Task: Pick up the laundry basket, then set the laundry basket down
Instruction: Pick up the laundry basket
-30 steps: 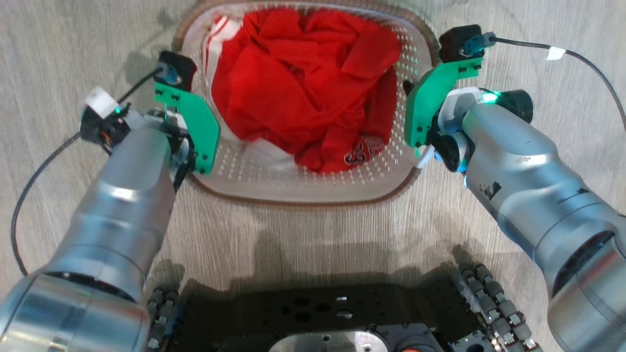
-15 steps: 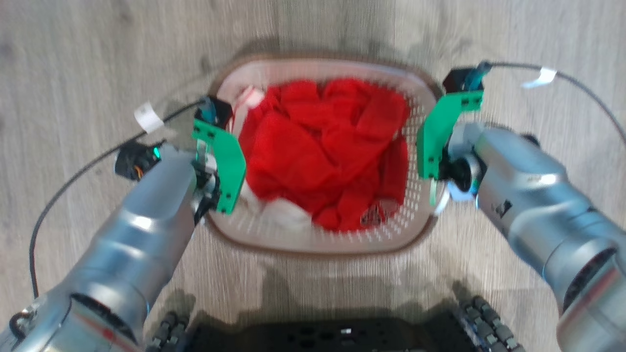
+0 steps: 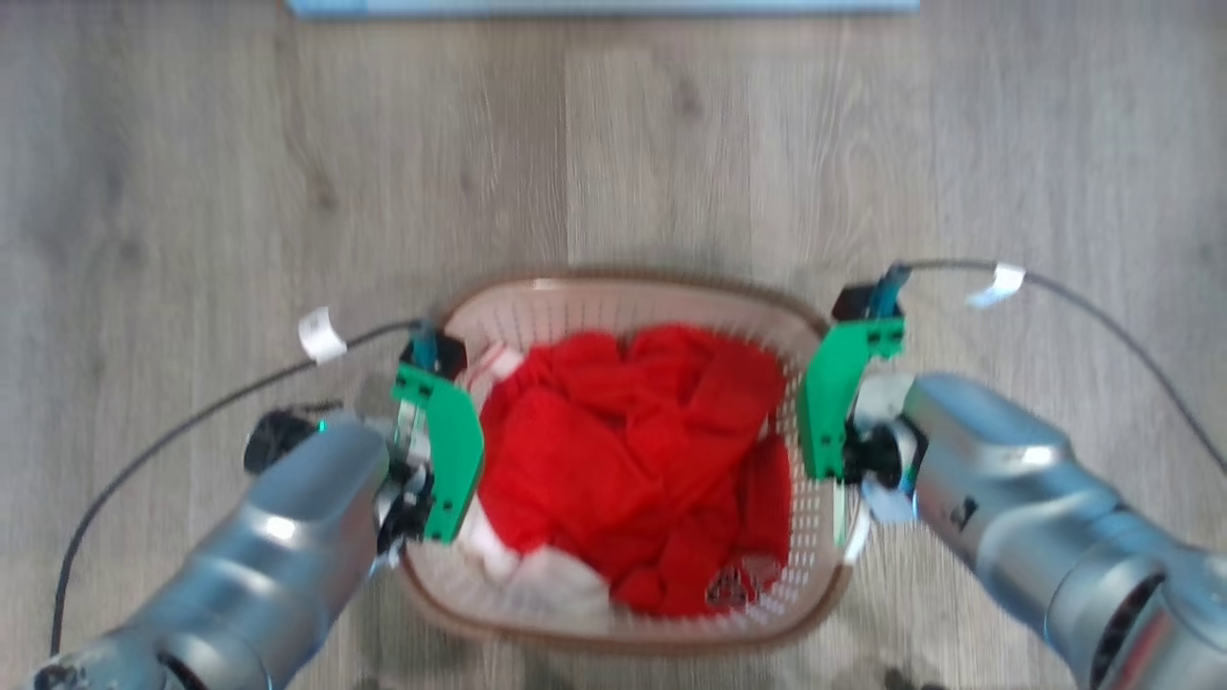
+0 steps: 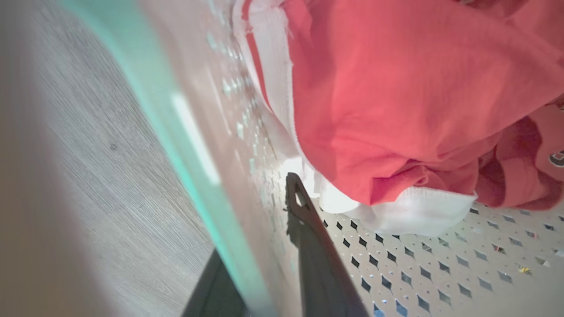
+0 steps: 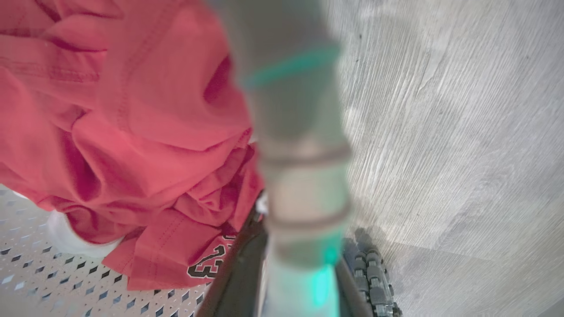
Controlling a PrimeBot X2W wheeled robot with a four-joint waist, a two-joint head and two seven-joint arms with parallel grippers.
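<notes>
Black fingers (image 4: pixel 317 264) of the left tool (image 4: pixel 260 251) sit one on each side of the basket's wall, one inside and one outside, so it looks pinched tight on the wall. The right tool (image 5: pixel 299 281) does the same on the other side, with the blurry rim between its two fingers. Both tools hold the laundry basket (image 3: pixel 613 287), which hangs between the two arms, low in the head view. Inside it is a heap of red clothes (image 3: pixel 633 450) with a bit of white cloth (image 3: pixel 566 585) under them. Below is the grey wooden floor (image 3: pixel 288 172). I think the picking up is done or nearly done, because the floor looks well below the basket in the wrist views. I cannot be sure it is off the floor. Setting it down is left to do.
</notes>
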